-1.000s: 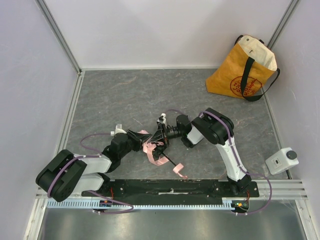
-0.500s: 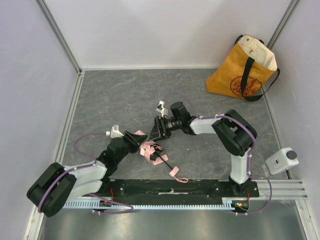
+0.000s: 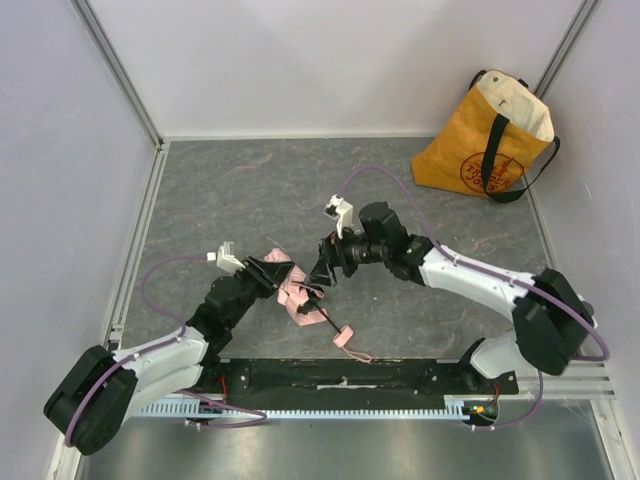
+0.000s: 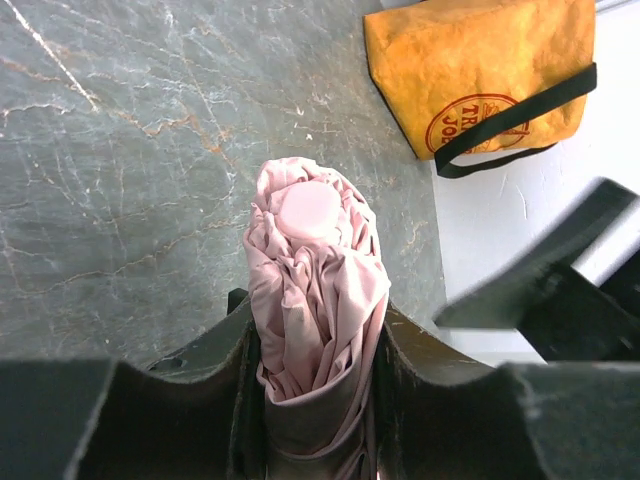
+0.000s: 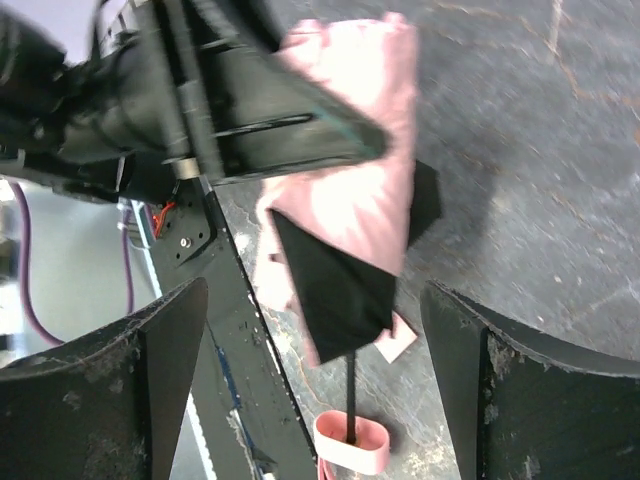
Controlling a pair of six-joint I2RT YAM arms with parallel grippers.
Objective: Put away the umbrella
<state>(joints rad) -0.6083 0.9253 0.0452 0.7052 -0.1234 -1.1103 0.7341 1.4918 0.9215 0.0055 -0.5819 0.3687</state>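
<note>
On the grey table [image 3: 250, 190], with the yellow tote bag [image 3: 480, 140] well apart at two o'clock (likely where it goes), you are mid-collapse: the umbrella [image 3: 297, 296] lies near centre, canopy bunched, its black shaft [image 3: 325, 318] run out toward five o'clock to the pink handle [image 3: 343, 337], so I judge the next move must telescope that shaft in. Your left arm [image 3: 165, 350] lies low from seven o'clock, left gripper [image 4: 315, 345] partly closed, clamping the pink folds; your right arm [image 3: 470, 280] stretches in from four o'clock, right gripper [image 5: 320, 340] spread wide, empty, just beside the canopy.

Overhead looks down; wrist cameras close, sharing umbrella [image 4: 315, 290].
</note>
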